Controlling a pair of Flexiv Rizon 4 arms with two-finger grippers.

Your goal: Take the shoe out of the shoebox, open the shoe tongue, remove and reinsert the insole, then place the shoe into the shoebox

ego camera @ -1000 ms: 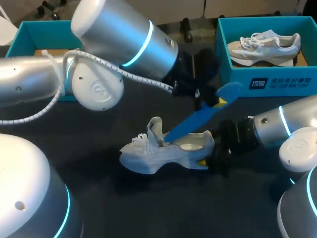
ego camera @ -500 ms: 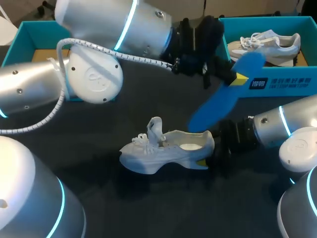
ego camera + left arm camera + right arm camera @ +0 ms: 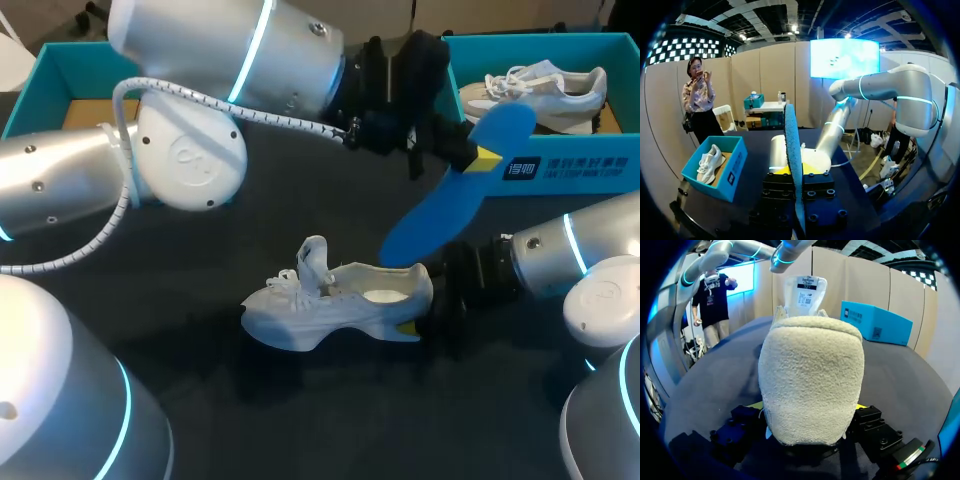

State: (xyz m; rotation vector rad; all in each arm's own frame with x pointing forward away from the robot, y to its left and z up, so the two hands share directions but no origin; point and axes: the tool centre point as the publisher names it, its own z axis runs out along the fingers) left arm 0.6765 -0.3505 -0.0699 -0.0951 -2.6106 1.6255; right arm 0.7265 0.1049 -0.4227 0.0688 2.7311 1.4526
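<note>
From above, the left gripper (image 3: 478, 157) is pinched shut on one end of a blue insole (image 3: 440, 205) and holds it up in the air. The insole slants down toward the white shoe (image 3: 320, 305) and hides a bit of the right arm. The white shoe stands on the dark counter (image 3: 300, 420). The right gripper (image 3: 412, 325) is closed on its heel. Behind them a blue shoebox (image 3: 560, 165) holds a second shoe (image 3: 535, 90). The big left arm (image 3: 230, 60) covers part of another box (image 3: 50, 75).

In the left wrist view the insole (image 3: 791, 145) stands on its thin edge, squeezed in the left gripper (image 3: 794, 171). The shoebox (image 3: 732, 175) sits off to one side.

In the right wrist view the fuzzy heel of the white shoe (image 3: 812, 375) fills the middle. The right gripper (image 3: 807, 407) hugs it from both sides. The tongue (image 3: 805, 290) sticks up ahead.
</note>
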